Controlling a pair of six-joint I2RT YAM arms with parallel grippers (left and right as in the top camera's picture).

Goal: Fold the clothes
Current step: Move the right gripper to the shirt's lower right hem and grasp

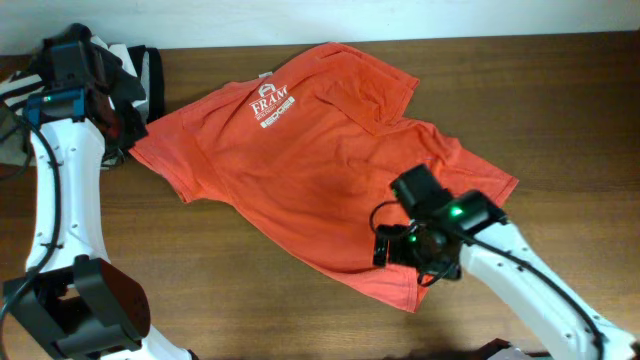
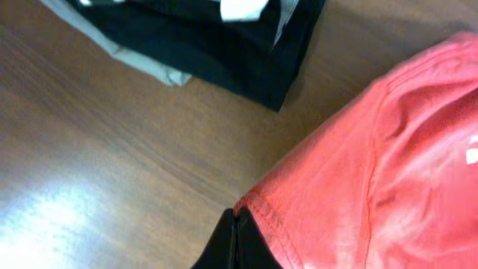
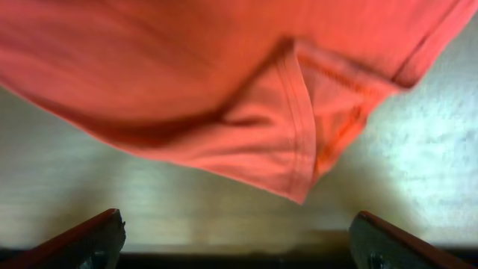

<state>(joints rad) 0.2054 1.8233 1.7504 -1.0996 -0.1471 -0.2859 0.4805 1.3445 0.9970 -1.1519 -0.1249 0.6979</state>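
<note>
The red-orange T-shirt (image 1: 320,150) lies spread on the wooden table with its white lettering up, one sleeve folded over at the top. My left gripper (image 1: 120,128) is at the shirt's left sleeve corner. In the left wrist view its fingers (image 2: 235,224) are pressed together at the sleeve hem (image 2: 388,164), and the cloth overlaps one finger. My right gripper (image 1: 398,250) hovers over the shirt's near hem. In the right wrist view its fingers (image 3: 235,224) are wide apart and empty, with a folded hem corner of the shirt (image 3: 224,75) just beyond them.
A stack of folded garments (image 1: 140,70) sits at the table's far left corner, close to my left gripper. In the left wrist view it shows as a black garment (image 2: 224,37) over a grey one (image 2: 149,63). Bare wood (image 1: 250,290) lies in front of the shirt.
</note>
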